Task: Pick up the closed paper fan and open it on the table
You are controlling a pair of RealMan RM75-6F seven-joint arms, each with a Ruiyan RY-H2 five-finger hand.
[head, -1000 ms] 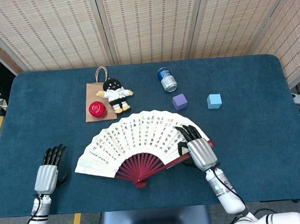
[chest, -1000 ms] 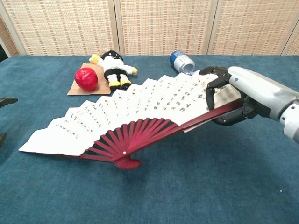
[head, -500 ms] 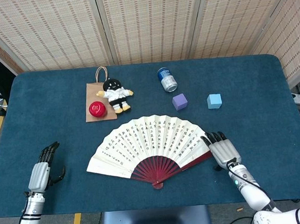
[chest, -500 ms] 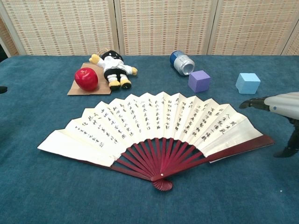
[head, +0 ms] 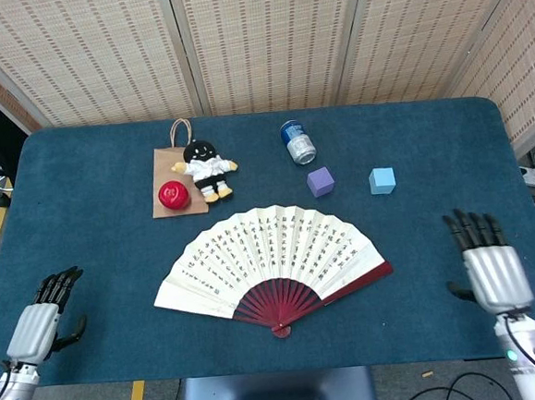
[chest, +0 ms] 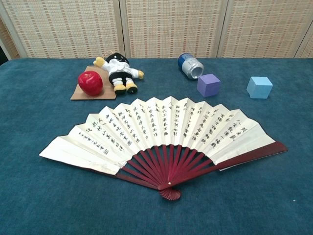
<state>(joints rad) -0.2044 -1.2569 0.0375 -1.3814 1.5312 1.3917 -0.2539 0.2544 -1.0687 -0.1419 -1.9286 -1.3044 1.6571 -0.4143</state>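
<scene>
The paper fan (head: 274, 255) lies fully spread and flat on the blue table, cream leaf covered in columns of dark script, apparently calligraphy. Its dark red ribs converge at the pivot, toward 6 o'clock, with the arc facing 12 o'clock.

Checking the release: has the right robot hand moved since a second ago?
Yes. The right robot hand left the open paper fan, moving right, away from the purple cube.

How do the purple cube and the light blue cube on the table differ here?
The purple cube sits nearer the overturned blue can and the open paper fan; the light blue cube sits further toward the robot's right, apart from the fan. They differ in colour. Both look alike in size and rest untouched on the blue tablecloth.
</scene>
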